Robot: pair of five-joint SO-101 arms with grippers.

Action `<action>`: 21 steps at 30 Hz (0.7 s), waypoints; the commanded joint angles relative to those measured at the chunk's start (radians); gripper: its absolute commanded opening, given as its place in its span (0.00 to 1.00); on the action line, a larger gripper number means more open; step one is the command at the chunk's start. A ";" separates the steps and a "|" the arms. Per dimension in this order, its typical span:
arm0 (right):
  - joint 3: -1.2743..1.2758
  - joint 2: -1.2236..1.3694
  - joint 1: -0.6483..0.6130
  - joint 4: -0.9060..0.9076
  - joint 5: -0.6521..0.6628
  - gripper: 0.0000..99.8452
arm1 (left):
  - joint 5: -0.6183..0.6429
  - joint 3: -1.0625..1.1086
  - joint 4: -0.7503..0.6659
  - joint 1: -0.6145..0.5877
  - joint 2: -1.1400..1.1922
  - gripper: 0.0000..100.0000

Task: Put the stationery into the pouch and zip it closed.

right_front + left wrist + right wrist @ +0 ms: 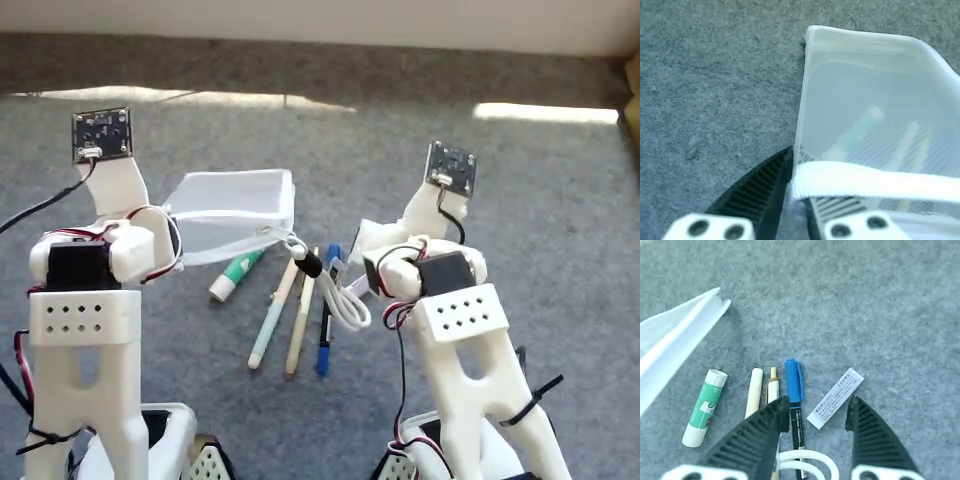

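A white mesh pouch [232, 214] lies lifted at one end, its mouth facing the stationery. My left gripper [797, 161] is shut on the pouch's white rim band [865, 181]. On the carpet lie a green-and-white glue stick [704, 408], a cream pen [754, 398], a beige pen [772, 388] and a blue pen [794, 378], side by side. A white looped cord fixed to the pouch [835, 397] rests across them. My right gripper [817, 409] hangs open just above the blue pen and a small printed white item, holding nothing.
Grey carpet [540, 200] covers the whole floor, with free room beyond and to the right of the pens. The two arms' white bases [85, 380] stand at the near edge. A wall strip runs along the far side.
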 commanded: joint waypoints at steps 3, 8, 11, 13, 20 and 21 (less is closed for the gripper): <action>-0.099 0.134 0.010 -0.053 -0.044 0.17 | 0.008 -0.002 -0.011 -0.018 0.005 0.01; -0.160 0.260 0.016 -0.053 -0.080 0.17 | 0.006 -0.002 -0.011 -0.018 0.005 0.01; -0.185 0.325 0.016 -0.054 -0.081 0.17 | 0.006 -0.001 -0.011 -0.018 0.005 0.01; -0.203 0.364 0.018 -0.054 -0.081 0.17 | 0.006 -0.001 -0.011 -0.018 0.005 0.01; -0.255 0.489 0.025 -0.054 -0.083 0.17 | 0.006 -0.001 -0.011 -0.018 0.005 0.01; -0.262 0.503 0.031 -0.054 -0.083 0.17 | 0.006 -0.001 -0.011 -0.018 0.005 0.01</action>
